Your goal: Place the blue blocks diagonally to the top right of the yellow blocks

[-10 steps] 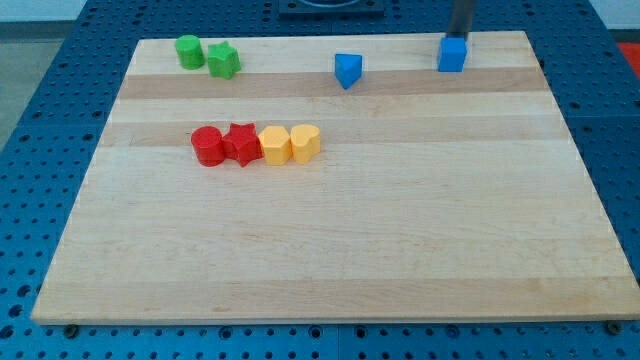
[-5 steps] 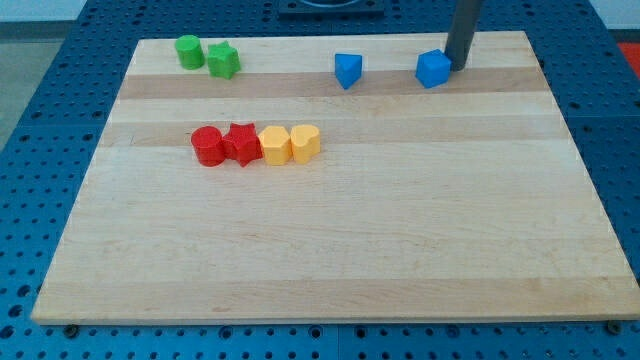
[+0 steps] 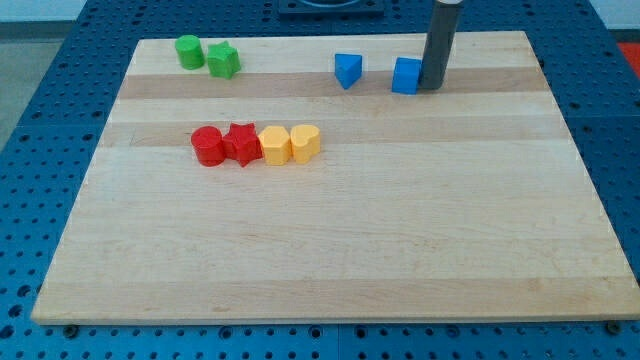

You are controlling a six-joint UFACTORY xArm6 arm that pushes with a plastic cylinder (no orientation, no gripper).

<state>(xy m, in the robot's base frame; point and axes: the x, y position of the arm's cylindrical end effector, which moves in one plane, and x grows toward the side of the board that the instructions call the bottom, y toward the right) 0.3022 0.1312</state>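
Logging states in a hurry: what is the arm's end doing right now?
No gripper: my tip holds nothing, touching the blue cube's right side; the blue triangular block sits further to the view's left.

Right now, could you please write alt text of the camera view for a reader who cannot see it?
My tip touches the right side of a blue cube near the top of a wooden board, with a blue wedge-like block to the cube's left. Two yellow blocks sit mid-left in a row with two red blocks; two green blocks lie top left.
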